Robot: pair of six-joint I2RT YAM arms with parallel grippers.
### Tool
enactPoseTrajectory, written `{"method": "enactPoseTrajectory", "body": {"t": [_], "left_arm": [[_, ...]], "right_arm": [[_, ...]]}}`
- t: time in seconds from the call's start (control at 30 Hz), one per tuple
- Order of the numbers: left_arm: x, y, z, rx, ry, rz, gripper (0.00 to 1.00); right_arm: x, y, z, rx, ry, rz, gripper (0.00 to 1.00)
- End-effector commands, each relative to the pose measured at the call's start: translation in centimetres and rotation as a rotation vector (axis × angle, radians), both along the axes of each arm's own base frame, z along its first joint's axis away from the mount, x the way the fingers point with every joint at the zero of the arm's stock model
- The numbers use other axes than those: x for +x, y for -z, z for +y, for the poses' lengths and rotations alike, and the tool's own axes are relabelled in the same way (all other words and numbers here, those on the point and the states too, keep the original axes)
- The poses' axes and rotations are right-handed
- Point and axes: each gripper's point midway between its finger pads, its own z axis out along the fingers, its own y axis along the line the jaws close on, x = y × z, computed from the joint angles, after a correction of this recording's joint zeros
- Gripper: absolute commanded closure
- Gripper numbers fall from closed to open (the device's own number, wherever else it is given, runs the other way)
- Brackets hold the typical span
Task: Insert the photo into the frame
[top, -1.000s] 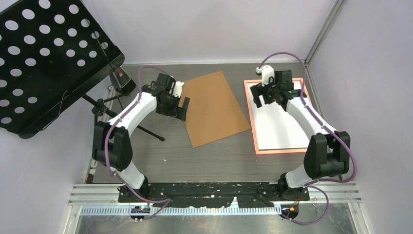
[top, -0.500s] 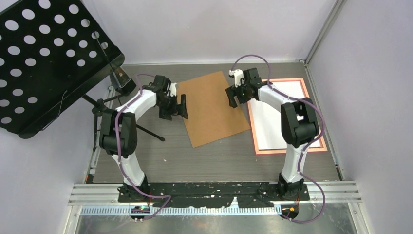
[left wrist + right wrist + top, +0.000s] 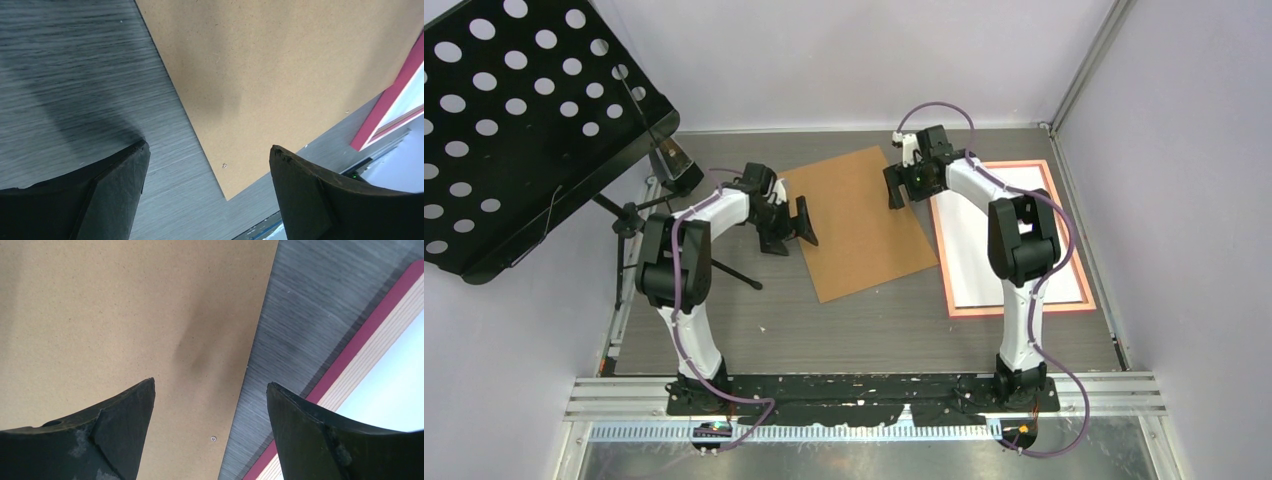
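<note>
The pink-orange frame (image 3: 1024, 309) lies flat at the right of the table. A white rectangle (image 3: 969, 260) fills it, which looks like the photo with its white back up. A plain brown backing board (image 3: 864, 220) lies at the centre. My left gripper (image 3: 802, 222) is open at the board's left edge, and its wrist view shows the left gripper (image 3: 207, 150) low over the board's (image 3: 280, 65) near corner with nothing between its jaws. My right gripper (image 3: 894, 188) is open over the board's upper right edge. The wrist view shows that right gripper (image 3: 210, 385) straddling the board (image 3: 115, 315) edge, with the frame (image 3: 360, 335) beside it.
A black perforated music stand (image 3: 514, 120) fills the back left, and its tripod legs (image 3: 724, 268) reach onto the table beside the left arm. Walls close in at the back and at both sides. A strip of grey table (image 3: 864, 335) runs between the board and the arm bases.
My right arm has swung left, from over the frame to the board's right edge. The left gripper has shifted slightly toward the board's left edge. Both stay open.
</note>
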Motion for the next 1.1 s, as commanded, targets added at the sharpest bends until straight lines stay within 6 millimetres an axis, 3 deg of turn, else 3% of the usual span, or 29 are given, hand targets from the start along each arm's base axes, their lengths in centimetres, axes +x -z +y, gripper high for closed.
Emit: {"method": "enactPoseTrajectory", "body": {"t": [0.0,0.4,0.57,0.87,1.07], "left_arm": [[0.0,0.2,-0.8,-0.07,-0.06,0.016,0.08],[-0.4,2.0,-1.6,-0.123,-0.104,0.071,0.11],[-0.4,2.5,-1.8,-0.135,-0.108,0.082,0.12],[-0.4,2.3,-2.0,-0.148,-0.107,0.079,0.12],[-0.5,2.2,-2.0,-0.151,-0.103,0.072,0.12]], "right_arm": [[-0.3,-0.4,0.4,0.031,0.026,0.069,0.12],[-1.3,2.6,0.7,0.115,0.039,0.23,0.15],[-2.5,2.8,2.1,0.217,-0.019,0.295,0.18],[-3.8,-1.2,4.1,0.354,-0.11,0.283,0.23],[-4.3,-4.2,4.4,0.392,-0.125,0.243,0.25]]}}
